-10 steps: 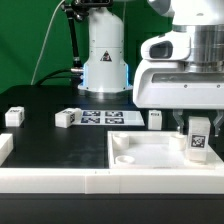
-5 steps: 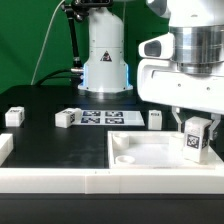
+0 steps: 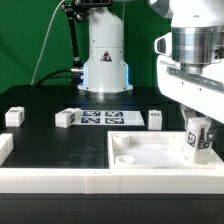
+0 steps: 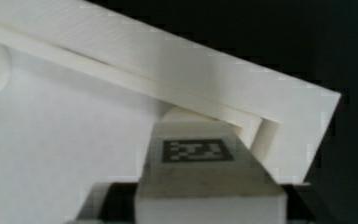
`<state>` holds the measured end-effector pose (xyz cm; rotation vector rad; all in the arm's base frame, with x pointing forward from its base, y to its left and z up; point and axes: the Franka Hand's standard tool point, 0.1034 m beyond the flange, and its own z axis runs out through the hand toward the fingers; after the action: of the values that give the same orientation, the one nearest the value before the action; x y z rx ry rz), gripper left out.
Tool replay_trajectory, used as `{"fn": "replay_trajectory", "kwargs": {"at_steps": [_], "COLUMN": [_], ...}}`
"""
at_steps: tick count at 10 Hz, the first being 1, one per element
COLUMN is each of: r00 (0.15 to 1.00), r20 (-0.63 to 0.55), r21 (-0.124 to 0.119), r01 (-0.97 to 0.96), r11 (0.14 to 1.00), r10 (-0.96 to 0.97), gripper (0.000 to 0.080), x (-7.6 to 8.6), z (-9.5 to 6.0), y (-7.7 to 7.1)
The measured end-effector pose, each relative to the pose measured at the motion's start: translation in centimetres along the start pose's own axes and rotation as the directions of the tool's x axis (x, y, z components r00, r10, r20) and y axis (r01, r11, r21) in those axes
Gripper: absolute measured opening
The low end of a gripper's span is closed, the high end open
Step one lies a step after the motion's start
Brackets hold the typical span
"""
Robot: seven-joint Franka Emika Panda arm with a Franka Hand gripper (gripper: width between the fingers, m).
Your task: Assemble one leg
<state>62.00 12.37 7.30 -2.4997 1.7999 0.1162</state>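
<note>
My gripper (image 3: 196, 122) is shut on a leg (image 3: 198, 140), a small white block with a black-and-white tag facing the camera. It holds the leg a little tilted at the corner of the large white panel (image 3: 150, 152) on the exterior view's right. Whether the leg touches the panel's corner socket is hidden. In the wrist view the leg (image 4: 197, 150) stands between my fingers, with my gripper (image 4: 197, 203) close above the panel (image 4: 69, 150) by its corner.
Three loose legs lie on the black table: one (image 3: 13, 116) at the exterior view's left, one (image 3: 66, 118) by the marker board (image 3: 108, 118), one (image 3: 155, 119) behind the panel. A white rail (image 3: 50, 181) runs along the front. The robot base (image 3: 105, 60) stands behind.
The wrist has turned about its axis over the last second, so the hand's body now shows narrower. The leg has stayed at the panel's corner, slightly more tilted.
</note>
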Motion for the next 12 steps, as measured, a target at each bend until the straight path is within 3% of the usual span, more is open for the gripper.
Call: {"fn": "replay_trajectory", "kwargs": {"at_steps": [1,2,3,4,7,12], "r00": [0.999,0.999,0.996,0.976,0.842,0.449], "r20": [0.001,0.002,0.003,0.002,0.003,0.0], "r21": [0.0,0.0,-0.003,-0.003,-0.002,-0.014], "r01": [0.05,0.05,0.092,0.217,0.54,0.894], "r11": [0.999,0.999,0.996,0.976,0.842,0.449], "r10": [-0.05,-0.05,-0.092,-0.217,-0.54,-0.894], "gripper": [0.0362,0.0553,0.0553,0.0628,0.0649,0.0649], "x": [-0.02,-0.1,-0.24,-0.48,-0.71,-0.14], "z": [0.01,0.02,0.0,0.02,0.03,-0.03], "y": [0.0,-0.01,-0.01,-0.05,-0.12,-0.07]}}
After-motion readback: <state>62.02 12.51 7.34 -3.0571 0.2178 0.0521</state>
